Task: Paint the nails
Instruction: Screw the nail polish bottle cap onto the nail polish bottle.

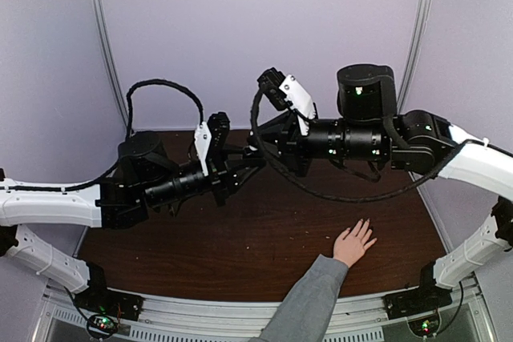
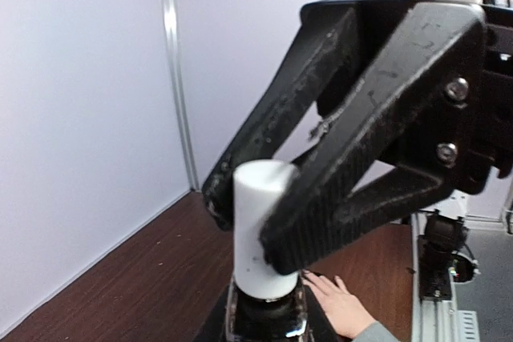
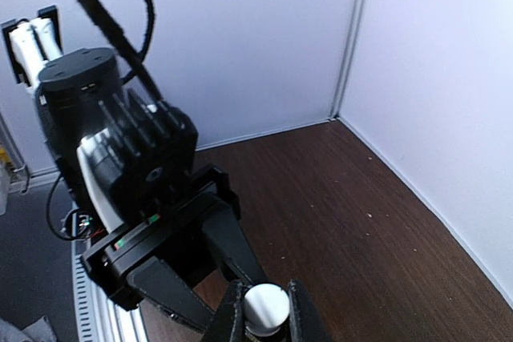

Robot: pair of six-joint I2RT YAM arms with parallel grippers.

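Observation:
A light-skinned hand (image 1: 355, 242) in a grey sleeve lies flat on the brown table (image 1: 264, 230), fingers spread; its pale nails (image 1: 365, 223) are tiny. Both arms meet above the table's middle. My left gripper (image 1: 243, 162) is shut on a small dark polish bottle (image 2: 268, 319). My right gripper (image 3: 266, 310) is shut on the bottle's white cap (image 3: 266, 307). In the left wrist view, the right gripper's black fingers (image 2: 337, 190) clamp the cap (image 2: 260, 234) from the upper right. The hand (image 2: 343, 303) rests below and to the right of the bottle.
Pale walls (image 1: 240, 30) close in the table at the back and sides. A black cable (image 1: 345, 190) sags under the right arm. Metal rails (image 1: 200, 318) run along the near edge by the arm bases.

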